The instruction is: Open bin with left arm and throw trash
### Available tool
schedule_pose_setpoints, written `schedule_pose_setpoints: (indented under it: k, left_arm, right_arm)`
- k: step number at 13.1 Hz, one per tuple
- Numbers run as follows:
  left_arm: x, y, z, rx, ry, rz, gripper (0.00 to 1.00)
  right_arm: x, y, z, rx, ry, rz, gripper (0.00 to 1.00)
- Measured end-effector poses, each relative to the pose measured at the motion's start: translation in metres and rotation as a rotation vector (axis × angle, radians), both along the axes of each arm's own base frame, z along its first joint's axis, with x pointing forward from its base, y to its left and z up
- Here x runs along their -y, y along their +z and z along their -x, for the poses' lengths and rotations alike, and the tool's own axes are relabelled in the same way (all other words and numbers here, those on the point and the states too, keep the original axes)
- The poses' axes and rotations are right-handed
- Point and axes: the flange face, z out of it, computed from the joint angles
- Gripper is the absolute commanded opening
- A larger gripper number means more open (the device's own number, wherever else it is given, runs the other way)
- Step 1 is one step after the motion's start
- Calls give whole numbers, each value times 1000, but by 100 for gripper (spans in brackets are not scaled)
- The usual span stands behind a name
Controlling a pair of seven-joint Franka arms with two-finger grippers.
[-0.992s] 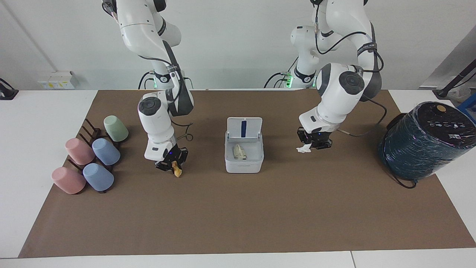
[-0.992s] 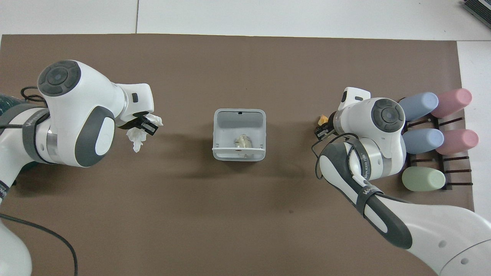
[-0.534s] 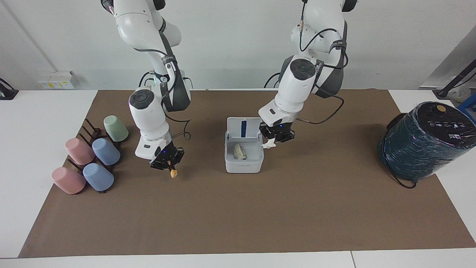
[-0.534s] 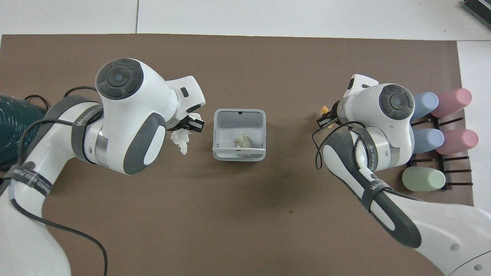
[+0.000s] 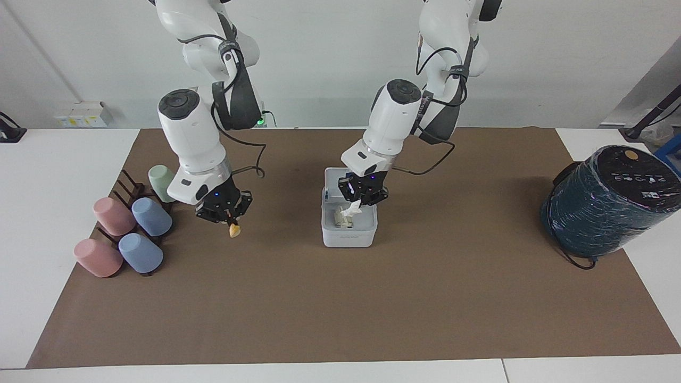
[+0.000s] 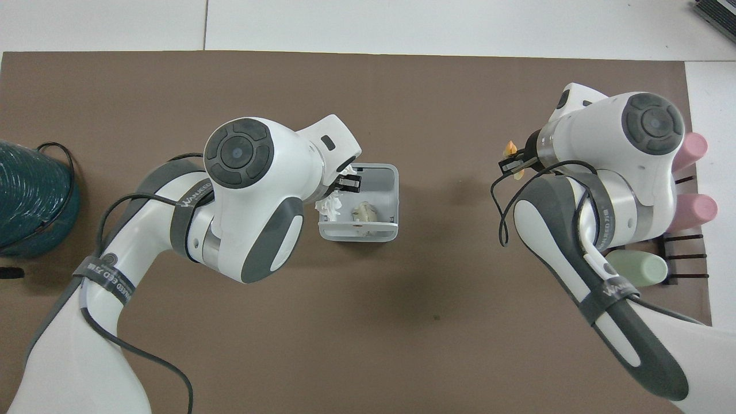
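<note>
The white bin (image 5: pixel 349 236) (image 6: pixel 356 234) stands mid-mat with its lid (image 5: pixel 333 178) tipped up toward the robots. One pale wad of trash (image 5: pixel 340 219) (image 6: pixel 363 211) lies inside it. My left gripper (image 5: pixel 362 199) (image 6: pixel 345 183) hangs over the bin's opening, shut on a white tissue wad (image 5: pixel 351 208) (image 6: pixel 330 206) that dangles just above the rim. My right gripper (image 5: pixel 226 215) (image 6: pixel 512 164) is up in the air over the mat between the bin and the cups, shut on a yellow-orange lump (image 5: pixel 234 230) (image 6: pixel 509 150).
Several pastel cups (image 5: pixel 127 223) (image 6: pixel 632 269) lie on a dark rack at the right arm's end of the brown mat (image 5: pixel 340 308). A big dark teal wrapped cylinder (image 5: pixel 606 202) (image 6: pixel 29 201) stands at the left arm's end, with a cable around its base.
My left arm has swung the white tissue wad from the left arm's end of the mat to above the bin. My right gripper has risen with the yellow-orange lump.
</note>
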Motion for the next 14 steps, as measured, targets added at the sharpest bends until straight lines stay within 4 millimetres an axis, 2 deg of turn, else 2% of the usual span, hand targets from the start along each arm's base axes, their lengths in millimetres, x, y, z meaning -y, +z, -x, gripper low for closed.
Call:
schedule_pose_setpoints:
  k: [2, 3, 4, 5, 7, 8, 11, 14]
  left_arm:
    - [7, -14, 4, -14, -7, -9, 0]
    - [8, -20, 4, -21, -9, -13, 6]
    - [9, -23, 4, -25, -9, -16, 36]
    - [8, -24, 4, -25, -8, -17, 61]
    - [8, -24, 4, -29, -8, -19, 91]
    - [7, -23, 3, -33, -7, -22, 97]
    - [4, -14, 0, -49, -5, -32, 100]
    - [-1, 8, -4, -114, -8, -69, 100]
  right_arm:
    - [-11, 5, 1, -24, -100, -107, 0]
    - [-15, 6, 1, -33, -132, -135, 0]
    - [-22, 6, 3, -40, -148, -151, 0]
    - [-30, 6, 5, -45, -154, -157, 0]
    - [-41, 6, 7, -50, -159, -160, 0]
    - [-42, 6, 8, -51, -158, -160, 0]
    - [-46, 6, 9, -54, -161, -165, 0]
    - [-79, 11, 15, -50, -227, -201, 0]
